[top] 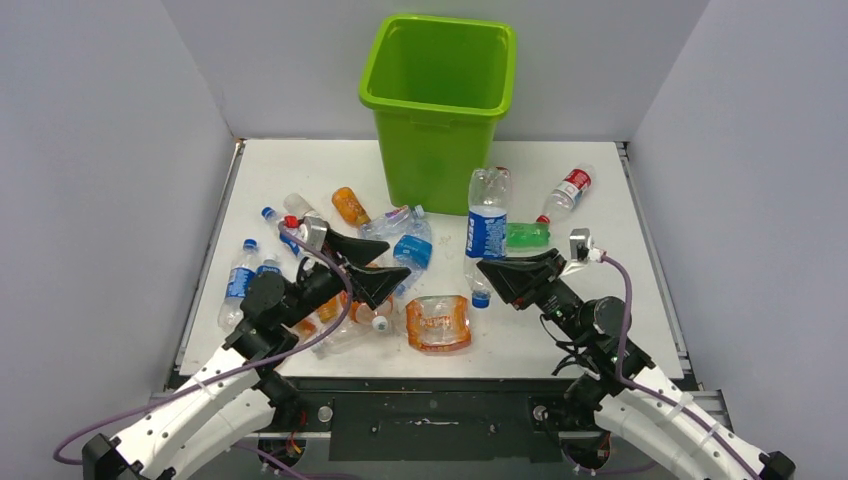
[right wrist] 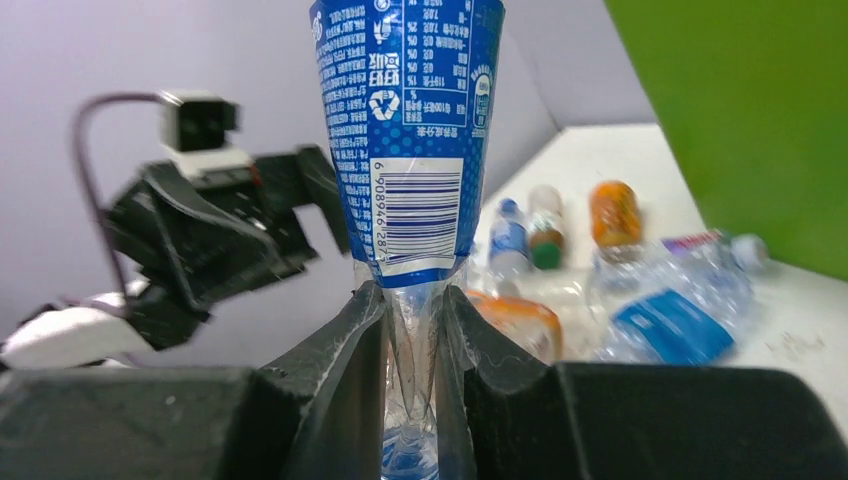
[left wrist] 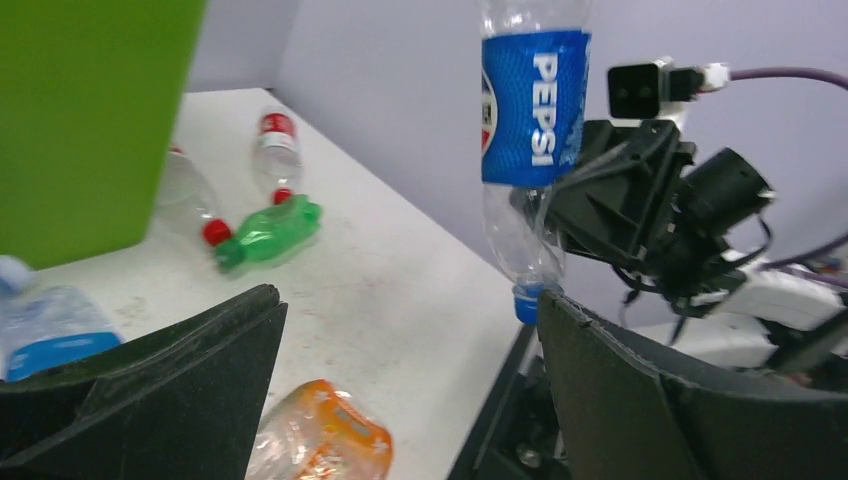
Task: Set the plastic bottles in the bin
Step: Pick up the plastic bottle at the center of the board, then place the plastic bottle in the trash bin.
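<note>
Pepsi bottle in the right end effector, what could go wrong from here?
The right end effector pinches the Pepsi bottle just below its label, most of it standing above, so it may swing or slip. The bin is tall; the bottle could hit its rim on the way in.

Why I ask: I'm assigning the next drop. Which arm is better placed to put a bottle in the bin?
Right. The right fingers are shut on the Pepsi bottle, held cap-down near the bin. The left fingers stand open and empty.
</note>
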You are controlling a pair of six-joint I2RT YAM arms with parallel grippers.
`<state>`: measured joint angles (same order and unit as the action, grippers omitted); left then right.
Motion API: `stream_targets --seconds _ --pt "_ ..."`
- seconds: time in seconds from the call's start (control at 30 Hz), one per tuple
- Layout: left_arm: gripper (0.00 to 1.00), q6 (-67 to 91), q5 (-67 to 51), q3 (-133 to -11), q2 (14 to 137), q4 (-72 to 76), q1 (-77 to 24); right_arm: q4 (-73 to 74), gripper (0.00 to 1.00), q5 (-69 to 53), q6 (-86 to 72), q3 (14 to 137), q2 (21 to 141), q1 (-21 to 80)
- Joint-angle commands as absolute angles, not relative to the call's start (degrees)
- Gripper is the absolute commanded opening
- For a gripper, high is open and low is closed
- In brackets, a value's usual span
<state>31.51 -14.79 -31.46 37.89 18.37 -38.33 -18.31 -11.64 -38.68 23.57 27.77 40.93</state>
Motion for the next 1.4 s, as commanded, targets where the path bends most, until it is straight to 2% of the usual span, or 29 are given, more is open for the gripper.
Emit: stream_targets --seconds 0.0,0.13,0.27,0.6,0.7,0.77,0.8,0.87,0.93,1.0,1.07,1.17,1.2,1.27,1.33,1.37 --pt "0.96 45.3 -24.5 -27.9 42.0 40.2 -39.8 -40.7 0.05 -16.5 -46.0 24.4 32.4 41.2" --pt "0.96 44.9 -25.6 -29.7 47.4 42.8 -45.0 -53.0 0.05 -18.4 -51.3 24.2 39.1 41.8" --pt "0.96 41.8 -22.3 -31.8 51.3 43.2 -51.1 -58.9 0.05 -17.8 -52.6 24.2 43.2 43.4" --pt "0.96 39.0 -17.2 -33.6 56.4 44.5 -55.2 -62.2 0.05 -15.8 -51.0 24.3 46.4 48.6" --pt "0.99 38.0 -15.4 -33.4 56.1 45.3 -55.6 -61.9 0.05 -15.3 -50.4 24.0 46.3 49.2" --pt "0.85 37.5 -16.2 -33.7 56.3 46.2 -55.9 -61.5 0.05 -15.0 -50.2 23.7 46.1 49.3" --pt "0.70 37.2 -16.6 -34.0 56.4 46.0 -56.0 -61.4 0.05 -14.9 -50.1 23.5 46.0 49.4" --pt "0.51 36.7 -17.2 -34.7 56.9 44.8 -56.4 -60.9 0.05 -14.8 -49.7 23.5 45.9 49.4" --pt "0.40 36.2 -17.6 -34.9 57.1 44.4 -56.7 -60.0 0.05 -14.8 -49.3 23.6 45.8 49.6" --pt "0.34 35.9 -17.5 -34.8 56.9 45.0 -57.0 -59.1 0.05 -14.7 -48.9 23.6 45.9 49.8" --pt "0.24 35.4 -18.0 -35.0 56.9 45.2 -57.2 -58.1 0.05 -14.8 -48.5 23.4 45.9 49.9" --pt "0.00 34.2 -18.6 -35.7 56.8 43.8 -57.3 -55.9 0.05 -15.0 -48.2 23.6 45.7 50.0" --pt "0.00 33.7 -18.6 -36.0 56.6 42.8 -57.3 -54.8 0.05 -15.1 -47.9 23.9 45.5 49.9" --pt "0.00 31.8 -17.0 -36.3 55.3 39.8 -57.3 -50.4 0.32 -15.4 -47.0 24.9 44.1 50.0" --pt "0.00 28.1 -14.2 -37.2 52.6 32.8 -57.3 -44.6 0.75 -15.5 -45.6 26.3 42.2 49.9" --pt "0.00 25.8 -12.6 -37.8 50.3 29.3 -57.3 -41.4 0.88 -15.3 -44.6 27.1 40.8 50.0"
